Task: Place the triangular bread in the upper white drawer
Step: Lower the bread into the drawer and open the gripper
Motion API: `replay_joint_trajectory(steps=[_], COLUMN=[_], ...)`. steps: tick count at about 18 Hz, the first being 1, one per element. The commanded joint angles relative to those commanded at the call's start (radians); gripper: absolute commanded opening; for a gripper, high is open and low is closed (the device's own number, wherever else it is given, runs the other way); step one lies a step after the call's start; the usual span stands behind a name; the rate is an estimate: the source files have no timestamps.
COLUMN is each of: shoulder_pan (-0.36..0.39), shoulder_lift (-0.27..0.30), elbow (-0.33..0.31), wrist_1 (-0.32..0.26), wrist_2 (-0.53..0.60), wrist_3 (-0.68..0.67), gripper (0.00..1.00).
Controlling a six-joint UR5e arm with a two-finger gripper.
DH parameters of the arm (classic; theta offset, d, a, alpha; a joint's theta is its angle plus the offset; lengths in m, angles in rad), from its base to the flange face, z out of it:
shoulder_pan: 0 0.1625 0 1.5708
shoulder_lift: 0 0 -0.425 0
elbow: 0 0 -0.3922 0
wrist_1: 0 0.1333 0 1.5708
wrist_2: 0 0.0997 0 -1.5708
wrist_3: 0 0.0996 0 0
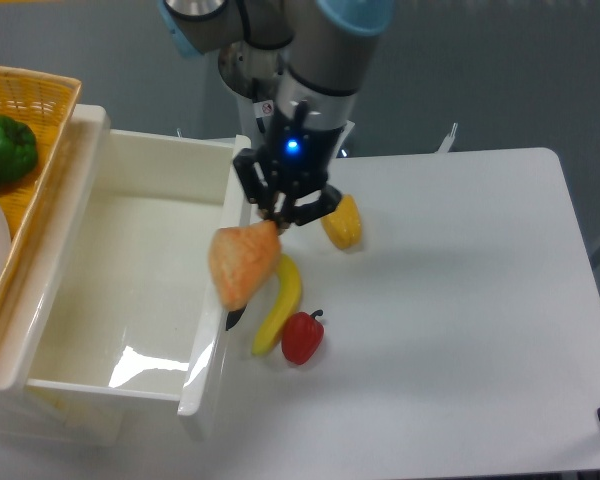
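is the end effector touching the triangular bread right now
Touching. The camera view shows the end effector pinching the top corner of the triangular bread, which hangs from it over the front wall of the upper white drawer.

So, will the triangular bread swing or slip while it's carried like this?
Probably swings: the claw pinches only the triangular bread's top corner, so it hangs tilted. It may slip. It holds its shape, so likely stiff.
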Motion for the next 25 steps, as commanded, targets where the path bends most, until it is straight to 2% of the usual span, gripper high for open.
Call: replay_joint_trajectory(steps=[5,10,12,17,18,20,21,25], shoulder_pan=[-0.037,-0.081,-0.1,-0.144,-0.153,-0.16,-0.16,-0.161], shoulder_lift=[0.008,-0.012,-0.026,-0.057,-0.058,-0.064,-0.064,-0.064], elbow=[-0.028,-0.035,-0.04,-0.04,-0.04,-0.04,-0.04,-0.04], wrist_1=[0.023,0.037,0.044,0.075,0.075,0.075,0.075,0.078], wrist_2=[-0.014,-0.014,-0.011,0.006,0.011,0.02,0.02,0.02], wrist_3=[-0.017,-0.021,-0.02,-0.018,-0.018,-0.02,-0.018,-0.018], gripper=[0.03,0.03,0.07,0.37,0.48,0.85,1.0,1.0])
